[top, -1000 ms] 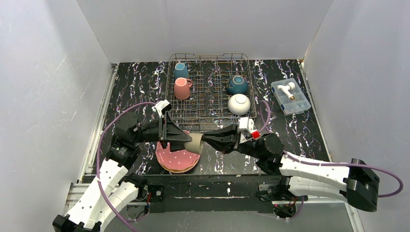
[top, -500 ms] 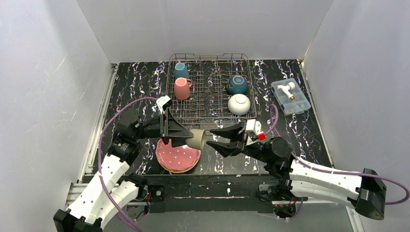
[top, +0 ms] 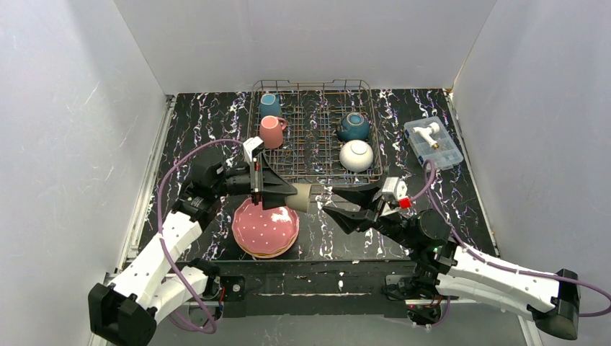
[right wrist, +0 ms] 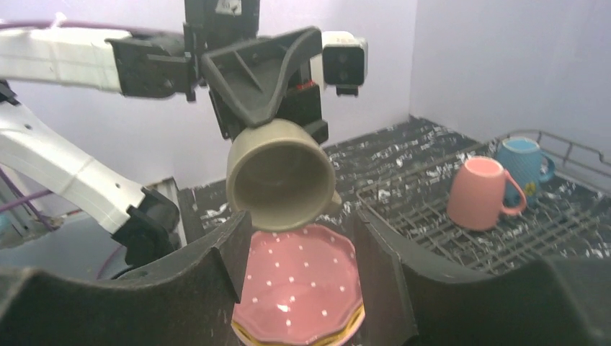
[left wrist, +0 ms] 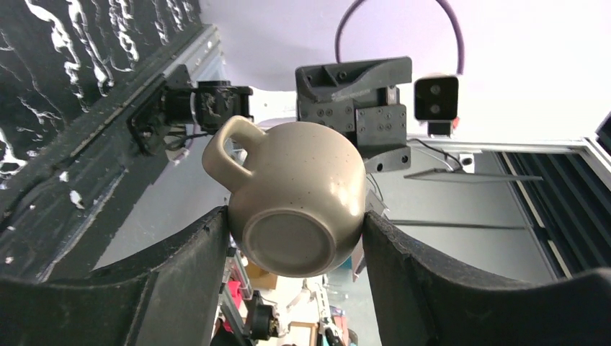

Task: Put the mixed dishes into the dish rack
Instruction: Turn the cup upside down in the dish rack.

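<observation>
Mug: the grey-olive mug [top: 306,197] hangs on its side, above the gap between the plate stack [top: 265,225] and the near edge of the dish rack [top: 311,82].
Left gripper [top: 288,195]: clamped across the mug body, with the handle free.
Right gripper [top: 337,202]: jaws spread, holding nothing, just in front of the mug mouth.
Handling: you should expect stiff glazed ceramic. It is probably light but slippery, and it can chip on the wires.
Where to hold: take it across the round body near the base, not by the handle.
</observation>
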Controlling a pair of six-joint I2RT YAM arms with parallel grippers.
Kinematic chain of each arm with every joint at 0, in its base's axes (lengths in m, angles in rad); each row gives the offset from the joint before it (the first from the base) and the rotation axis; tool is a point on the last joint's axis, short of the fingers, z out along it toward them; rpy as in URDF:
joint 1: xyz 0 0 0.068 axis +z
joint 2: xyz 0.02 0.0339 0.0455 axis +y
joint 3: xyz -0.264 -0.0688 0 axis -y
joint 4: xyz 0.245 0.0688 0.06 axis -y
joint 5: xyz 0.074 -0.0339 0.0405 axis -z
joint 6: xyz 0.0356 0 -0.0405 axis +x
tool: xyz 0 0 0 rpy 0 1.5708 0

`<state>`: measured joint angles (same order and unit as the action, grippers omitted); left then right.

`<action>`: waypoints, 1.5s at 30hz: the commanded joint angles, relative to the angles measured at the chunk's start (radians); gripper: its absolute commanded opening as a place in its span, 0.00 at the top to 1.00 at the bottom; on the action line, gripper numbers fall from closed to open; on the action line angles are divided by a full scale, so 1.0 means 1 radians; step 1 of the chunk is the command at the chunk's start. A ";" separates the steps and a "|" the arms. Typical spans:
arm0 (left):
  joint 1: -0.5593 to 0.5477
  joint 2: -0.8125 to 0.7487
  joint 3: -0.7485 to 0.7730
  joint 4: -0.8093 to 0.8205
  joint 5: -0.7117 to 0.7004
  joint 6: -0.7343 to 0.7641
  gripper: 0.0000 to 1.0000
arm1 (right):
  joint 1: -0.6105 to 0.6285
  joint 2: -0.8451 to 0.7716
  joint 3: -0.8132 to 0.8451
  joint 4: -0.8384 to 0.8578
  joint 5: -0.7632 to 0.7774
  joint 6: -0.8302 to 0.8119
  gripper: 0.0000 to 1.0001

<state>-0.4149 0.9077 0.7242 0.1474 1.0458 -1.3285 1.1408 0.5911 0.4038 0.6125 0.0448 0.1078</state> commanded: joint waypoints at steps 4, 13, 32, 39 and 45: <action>-0.002 0.069 0.237 -0.388 -0.110 0.355 1.00 | -0.001 -0.070 0.079 -0.206 0.100 -0.007 0.37; -0.001 0.199 0.481 -0.752 -0.373 0.639 1.00 | -0.001 -0.089 0.076 -0.290 0.131 0.007 0.37; -0.002 0.593 0.856 -1.049 -0.927 0.900 1.00 | -0.001 -0.177 0.056 -0.394 0.196 -0.012 0.38; -0.001 0.729 0.958 -1.081 -1.016 0.933 1.00 | -0.001 -0.208 0.046 -0.422 0.217 -0.022 0.36; 0.005 0.831 1.033 -1.101 -1.073 0.958 1.00 | -0.001 -0.226 0.032 -0.420 0.217 -0.018 0.35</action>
<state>-0.4156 1.7126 1.6928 -0.9234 0.0479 -0.4038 1.1408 0.3809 0.4313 0.1699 0.2413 0.1005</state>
